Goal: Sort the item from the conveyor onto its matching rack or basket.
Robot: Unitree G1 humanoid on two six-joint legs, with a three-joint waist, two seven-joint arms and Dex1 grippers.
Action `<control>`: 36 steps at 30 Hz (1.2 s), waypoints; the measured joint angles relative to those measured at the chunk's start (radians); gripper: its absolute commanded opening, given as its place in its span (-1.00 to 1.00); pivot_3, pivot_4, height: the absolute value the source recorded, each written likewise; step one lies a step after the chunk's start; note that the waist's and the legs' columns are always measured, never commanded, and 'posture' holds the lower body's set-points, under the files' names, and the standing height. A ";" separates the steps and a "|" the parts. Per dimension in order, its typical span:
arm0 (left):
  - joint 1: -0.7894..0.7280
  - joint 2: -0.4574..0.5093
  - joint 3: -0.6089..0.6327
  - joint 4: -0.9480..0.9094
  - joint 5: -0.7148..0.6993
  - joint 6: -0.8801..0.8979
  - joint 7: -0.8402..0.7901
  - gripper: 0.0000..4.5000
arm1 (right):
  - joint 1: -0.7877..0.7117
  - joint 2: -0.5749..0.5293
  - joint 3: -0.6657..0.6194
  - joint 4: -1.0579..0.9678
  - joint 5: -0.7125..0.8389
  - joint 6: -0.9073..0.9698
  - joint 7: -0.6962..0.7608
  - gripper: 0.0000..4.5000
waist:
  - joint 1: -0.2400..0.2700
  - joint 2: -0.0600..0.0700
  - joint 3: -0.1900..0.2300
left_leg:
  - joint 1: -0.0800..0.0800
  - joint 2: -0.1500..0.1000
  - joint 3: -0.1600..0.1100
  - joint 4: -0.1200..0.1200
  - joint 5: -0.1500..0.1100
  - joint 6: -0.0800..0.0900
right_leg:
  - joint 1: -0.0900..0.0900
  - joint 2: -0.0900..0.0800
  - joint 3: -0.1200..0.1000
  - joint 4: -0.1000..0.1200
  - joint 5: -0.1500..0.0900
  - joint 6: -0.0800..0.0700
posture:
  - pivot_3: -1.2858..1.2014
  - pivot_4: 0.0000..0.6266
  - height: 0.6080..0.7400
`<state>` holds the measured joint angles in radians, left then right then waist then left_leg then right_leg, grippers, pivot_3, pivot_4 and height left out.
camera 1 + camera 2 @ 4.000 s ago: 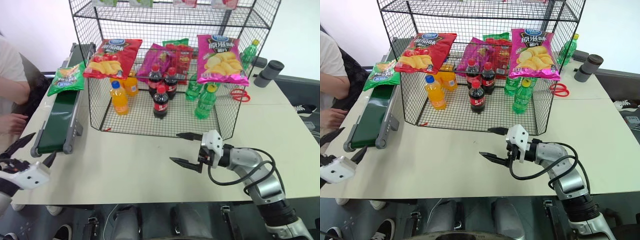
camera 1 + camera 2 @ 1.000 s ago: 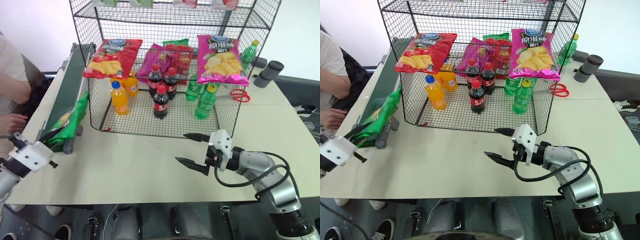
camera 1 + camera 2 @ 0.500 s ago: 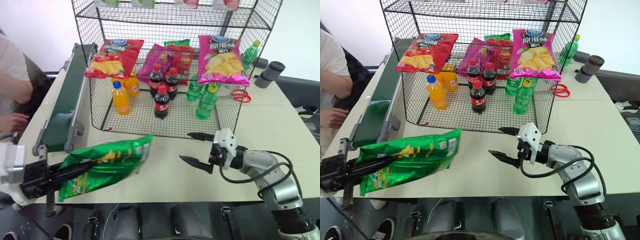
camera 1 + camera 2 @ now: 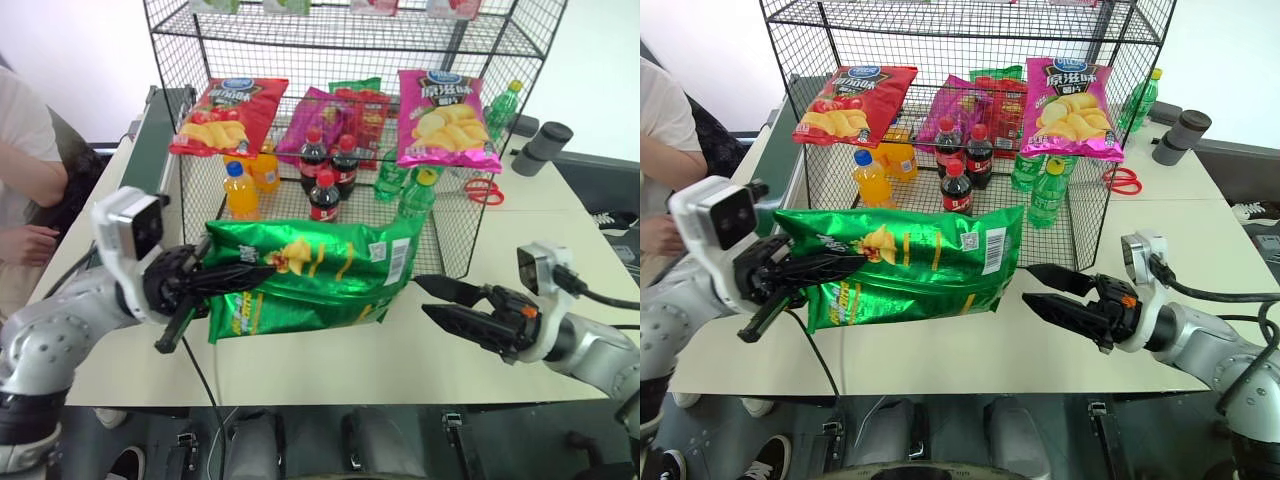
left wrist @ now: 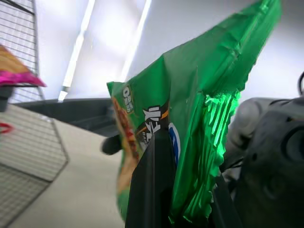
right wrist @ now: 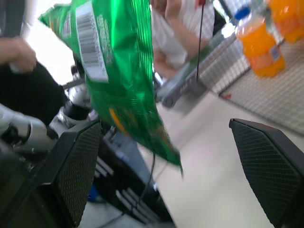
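Note:
The item, a large glossy green crisp bag (image 4: 310, 270), hangs sideways in the air in front of the rack (image 4: 300, 25), a tall black wire-mesh cage. My left gripper (image 4: 235, 275) is shut on the bag's left end; in the left wrist view a black finger (image 5: 152, 190) presses the bag (image 5: 199, 95). My right gripper (image 4: 422, 297) stands open just right of the bag, pointing at it, with nothing between its fingers. The right wrist view shows the bag (image 6: 118, 71) ahead of its pads (image 6: 71, 166). The conveyor (image 4: 152, 110) runs along the table's left side.
On the rack's front hang a red crisp bag (image 4: 225, 115) and a magenta one (image 4: 445, 120); orange (image 4: 240, 190), cola (image 4: 322, 195) and green (image 4: 412, 195) bottles stand inside. Red scissors (image 4: 482, 190) and grey cylinders (image 4: 540, 145) lie at the right. A person (image 4: 25, 160) sits by the conveyor.
My left gripper has carried the green bag from the conveyor's near end up and rightward, in front of the rack. My right gripper has risen, drawn back to the right and rolled.

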<state>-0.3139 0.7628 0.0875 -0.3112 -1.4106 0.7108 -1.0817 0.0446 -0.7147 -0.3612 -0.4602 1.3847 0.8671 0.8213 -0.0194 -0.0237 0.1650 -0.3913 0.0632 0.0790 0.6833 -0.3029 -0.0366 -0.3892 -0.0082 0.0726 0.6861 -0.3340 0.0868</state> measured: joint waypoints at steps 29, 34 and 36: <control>-0.111 -0.213 0.019 0.160 0.185 0.109 -0.044 -1.00 | -0.145 0.033 0.179 -0.115 0.105 -0.001 -0.196 -0.97 | 0.001 0.000 0.000 | -0.002 0.002 -0.001 0.000 0.000 0.000 | 0.000 -0.002 0.001 -0.002 0.000 0.000 | 0.03 -0.52 1.00; -0.108 -0.208 0.023 0.182 0.261 0.085 -0.030 -0.19 | -0.142 0.033 0.180 -0.107 0.049 -0.004 -0.198 -1.00 | 0.001 0.000 0.000 | -0.002 0.002 -0.001 0.000 0.000 0.000 | -0.001 -0.002 0.001 -0.002 0.000 0.000 | 0.03 -0.52 1.00; -0.088 -0.193 0.032 0.184 0.274 0.085 -0.039 0.26 | -0.128 0.025 0.179 -0.113 -0.019 -0.024 -0.197 -1.00 | 0.000 0.000 0.000 | -0.002 0.002 -0.001 -0.001 0.000 0.000 | -0.001 -0.002 0.001 -0.002 0.000 0.000 | 0.03 -0.52 1.00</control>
<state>-0.4018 0.5702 0.1196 -0.1270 -1.1366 0.7963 -1.1206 -0.0836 -0.6899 -0.1818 -0.5736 1.3653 0.8427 0.6248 -0.0197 -0.0238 0.1652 -0.3933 0.0652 0.0782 0.6828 -0.3029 -0.0367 -0.3903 -0.0098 0.0736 0.6838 -0.3343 0.0871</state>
